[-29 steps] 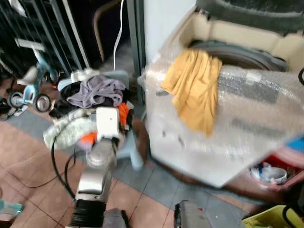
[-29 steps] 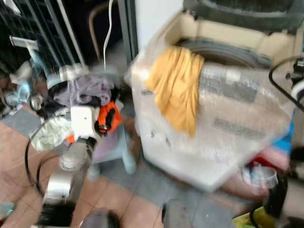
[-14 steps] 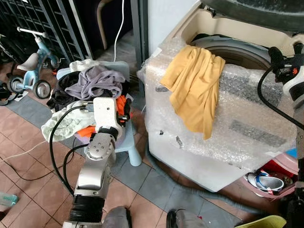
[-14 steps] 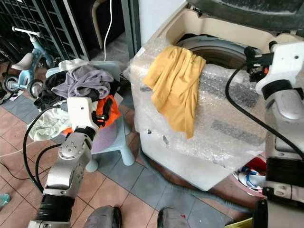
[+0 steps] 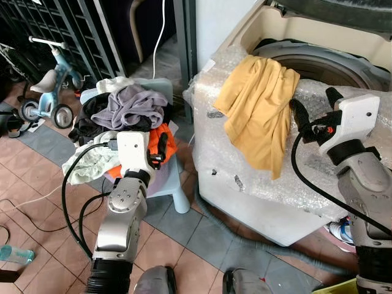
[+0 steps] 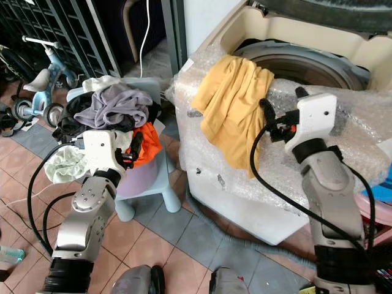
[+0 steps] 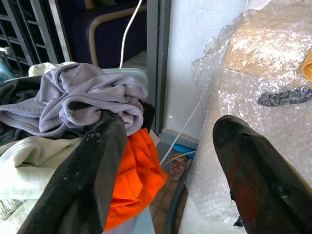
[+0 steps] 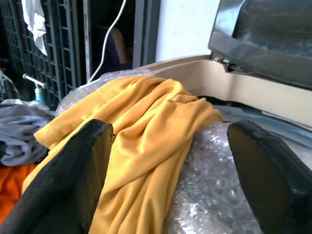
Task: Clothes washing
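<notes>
Yellow garment (image 5: 260, 110) draped over bubble-wrapped front rim of top-load washing machine (image 5: 318, 184), half outside drum. Right gripper (image 8: 170, 180) level with it, fingers spread wide, empty. Left gripper (image 7: 165, 175) spread, idle near clothes pile (image 5: 125, 116) on stool. Best: pinch thick fold near rim, lift clear, drop into drum.

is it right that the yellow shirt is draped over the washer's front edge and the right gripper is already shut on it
Not quite. The yellow shirt is draped over the washer edge, but the right gripper is open and short of it; the right wrist view shows its fingers spread wide, touching nothing.
</notes>
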Robot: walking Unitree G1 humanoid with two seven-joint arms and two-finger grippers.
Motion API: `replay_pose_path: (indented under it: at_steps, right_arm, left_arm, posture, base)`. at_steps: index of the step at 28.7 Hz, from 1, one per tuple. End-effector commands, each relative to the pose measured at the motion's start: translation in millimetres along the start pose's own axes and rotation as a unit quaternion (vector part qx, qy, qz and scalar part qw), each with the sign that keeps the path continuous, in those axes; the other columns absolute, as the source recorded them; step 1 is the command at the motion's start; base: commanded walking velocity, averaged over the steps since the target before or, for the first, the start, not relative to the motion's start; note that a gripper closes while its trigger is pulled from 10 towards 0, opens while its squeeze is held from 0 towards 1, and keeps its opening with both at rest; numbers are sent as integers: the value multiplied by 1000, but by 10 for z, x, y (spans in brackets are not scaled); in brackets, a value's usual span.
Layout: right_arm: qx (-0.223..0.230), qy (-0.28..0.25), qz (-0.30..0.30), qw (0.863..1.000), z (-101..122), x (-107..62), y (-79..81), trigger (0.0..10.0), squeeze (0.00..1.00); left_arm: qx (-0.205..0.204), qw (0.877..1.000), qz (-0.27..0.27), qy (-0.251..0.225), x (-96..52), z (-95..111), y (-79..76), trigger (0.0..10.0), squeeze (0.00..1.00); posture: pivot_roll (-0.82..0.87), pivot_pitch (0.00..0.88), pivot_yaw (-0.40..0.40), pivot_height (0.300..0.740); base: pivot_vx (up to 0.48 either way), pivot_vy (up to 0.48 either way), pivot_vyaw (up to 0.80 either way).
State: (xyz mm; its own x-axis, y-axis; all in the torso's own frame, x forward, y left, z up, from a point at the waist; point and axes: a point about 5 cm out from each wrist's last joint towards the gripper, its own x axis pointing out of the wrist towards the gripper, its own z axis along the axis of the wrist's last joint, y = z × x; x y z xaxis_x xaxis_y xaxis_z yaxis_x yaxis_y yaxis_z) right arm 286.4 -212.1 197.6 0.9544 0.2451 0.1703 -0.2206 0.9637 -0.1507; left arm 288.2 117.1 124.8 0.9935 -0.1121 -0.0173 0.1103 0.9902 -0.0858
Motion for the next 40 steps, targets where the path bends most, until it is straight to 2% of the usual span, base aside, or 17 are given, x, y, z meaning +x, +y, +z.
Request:
replay_pose_path:
  at_steps: [1,5,6,9,15,16,17,18,19,20,21,22,23,26,33,38,40]
  right_arm:
    - [15,11,26,999,-24,-41,72,10000,1000]
    - [35,76,91,992,-203,-204,90,10000,1000]
    - [35,76,91,992,-203,-204,90,10000,1000]
    - [44,122,148,980,-329,-316,55,10000,1000]
    - [39,165,192,967,-464,-379,78,10000,1000]
    - [45,169,196,965,-489,-358,118,7373,1000]
    - [39,173,198,964,-512,-350,136,6039,1000]
    - [27,187,198,962,-564,-336,151,4353,925]
    - [21,195,194,961,-595,-326,153,2902,651]
    - [19,201,191,961,-614,-321,152,2902,651]
    - [19,208,190,959,-637,-314,159,2235,459]
    - [20,211,190,959,-648,-309,163,2235,459]
    - [21,218,191,957,-666,-306,177,0,0]
    - [24,237,189,953,-709,-295,204,0,0]
    - [-10,275,175,945,-782,-286,195,0,0]
    - [-23,308,196,931,-721,-361,2,0,0]
    - [-3,308,201,930,-667,-372,-70,0,0]
  left_arm:
    - [1,1000,4,1,-25,2,27,10000,0]
    - [0,1000,-11,11,-20,-16,19,10000,0]
    - [0,1000,-11,11,-20,-16,19,10000,0]
    - [1,1000,-12,17,-19,-41,13,10000,0]
    - [-2,1000,-16,22,-32,-54,-24,10000,0]
    - [-2,1000,-15,24,-37,-62,-19,10000,0]
    - [-2,1000,-15,24,-39,-66,-16,10000,0]
    - [-2,1000,-14,27,-41,-73,-13,10000,0]
    - [-2,999,-14,28,-42,-77,-13,10000,0]
    - [-1,999,-14,29,-42,-80,-12,10000,0]
    - [-2,999,-14,30,-42,-82,-12,10000,0]
    - [-2,999,-13,30,-41,-82,-12,10000,0]
    - [-2,999,-13,30,-40,-81,-12,10000,0]
    - [-1,999,-10,31,-42,-82,3,10000,0]
    - [-1,999,-5,39,-66,-115,5,10000,0]
    - [1,999,-3,44,-74,-135,19,10000,0]
    - [1,999,-3,46,-71,-140,26,10000,0]
  posture:
    - [-86,84,69,740]
    - [-89,88,65,740]
    - [-89,88,65,740]
    - [-92,93,63,740]
    - [-84,100,60,740]
    - [-82,102,60,740]
    - [-81,101,61,740]
    - [-78,102,60,740]
    - [-77,103,61,740]
    - [-77,103,61,740]
    - [-75,102,58,740]
    - [-75,102,58,740]
    - [-73,102,56,740]
    - [-72,101,55,740]
    - [-69,100,52,740]
    - [-70,99,51,740]
    - [-72,99,51,740]
  base:
    - [0,0,0]
    - [0,0,0]
    - [0,0,0]
    - [0,0,0]
    - [0,0,0]
    - [0,0,0]
    - [0,0,0]
    - [0,0,0]
    - [0,0,0]
    - [0,0,0]
    - [0,0,0]
    - [0,0,0]
    - [0,0,0]
    - [0,0,0]
    - [0,0,0]
    - [0,0,0]
    - [0,0,0]
